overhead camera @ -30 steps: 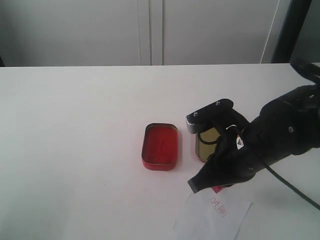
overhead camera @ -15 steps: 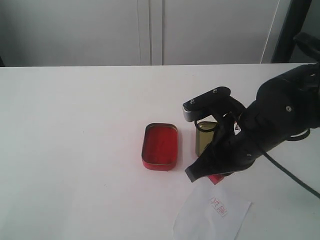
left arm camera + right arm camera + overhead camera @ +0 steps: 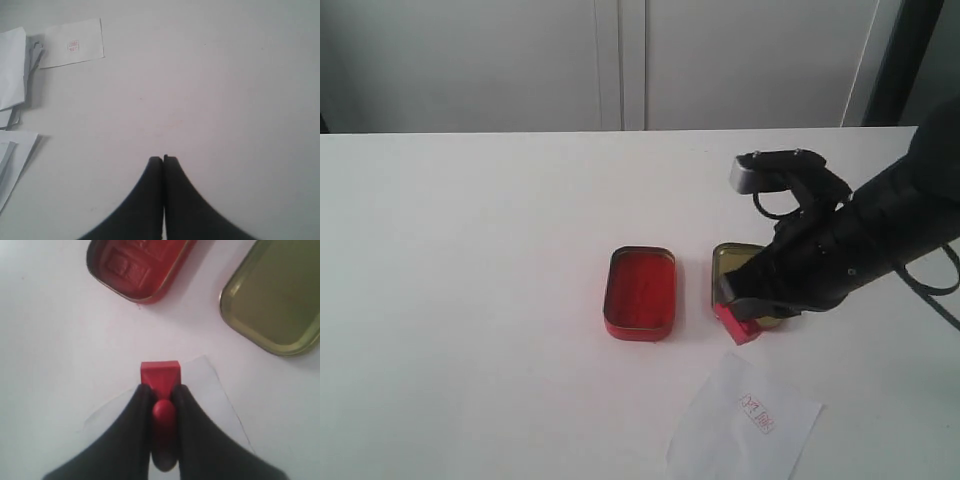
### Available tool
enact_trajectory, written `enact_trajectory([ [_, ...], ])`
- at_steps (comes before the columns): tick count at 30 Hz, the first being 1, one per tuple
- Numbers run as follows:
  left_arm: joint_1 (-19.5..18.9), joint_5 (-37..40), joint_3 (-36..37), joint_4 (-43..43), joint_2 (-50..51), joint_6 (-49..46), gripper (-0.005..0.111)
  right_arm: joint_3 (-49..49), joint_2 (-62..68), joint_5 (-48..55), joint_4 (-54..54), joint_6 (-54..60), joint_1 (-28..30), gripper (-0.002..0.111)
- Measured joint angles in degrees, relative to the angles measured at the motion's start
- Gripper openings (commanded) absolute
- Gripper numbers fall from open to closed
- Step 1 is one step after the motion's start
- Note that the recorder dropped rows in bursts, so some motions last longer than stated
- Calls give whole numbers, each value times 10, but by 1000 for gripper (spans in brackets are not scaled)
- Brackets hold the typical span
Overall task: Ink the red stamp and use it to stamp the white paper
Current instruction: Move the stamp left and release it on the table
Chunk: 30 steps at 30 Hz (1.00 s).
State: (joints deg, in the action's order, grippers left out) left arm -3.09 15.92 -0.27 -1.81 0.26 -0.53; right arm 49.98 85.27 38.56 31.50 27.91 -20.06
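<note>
White tabletop [image 3: 470, 250] with the white paper [image 3: 720, 445] (red imprint [image 3: 756, 414] illegible), a red tin [image 3: 638, 329] holding a red ink pad [image 3: 640, 288], an empty gold tin [image 3: 732, 258], and the red stamp [image 3: 738, 327] clamped in the right gripper [image 3: 742, 303] beside the gold tin; left gripper [image 3: 163, 159] closed, empty.

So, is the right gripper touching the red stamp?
Touching. Right wrist view: the right gripper clamps the red stamp by its handle, fingers pressing both sides.

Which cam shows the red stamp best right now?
Right wrist view: the red stamp sits clamped in the right gripper, base and knob clear. Exterior view shows most of its base under that gripper; left wrist view shows none.
</note>
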Motion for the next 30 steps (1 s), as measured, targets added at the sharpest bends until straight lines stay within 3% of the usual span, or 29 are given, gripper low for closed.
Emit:
enact_trajectory([
  [3,0,0,0,0,0,0,0,0,0,27,107,83,17,0],
  [10,0,0,0,0,0,0,0,1,20,56,212,140,17,0],
  [30,0,0,0,0,0,0,0,1,116,28,335,191,-109,0],
])
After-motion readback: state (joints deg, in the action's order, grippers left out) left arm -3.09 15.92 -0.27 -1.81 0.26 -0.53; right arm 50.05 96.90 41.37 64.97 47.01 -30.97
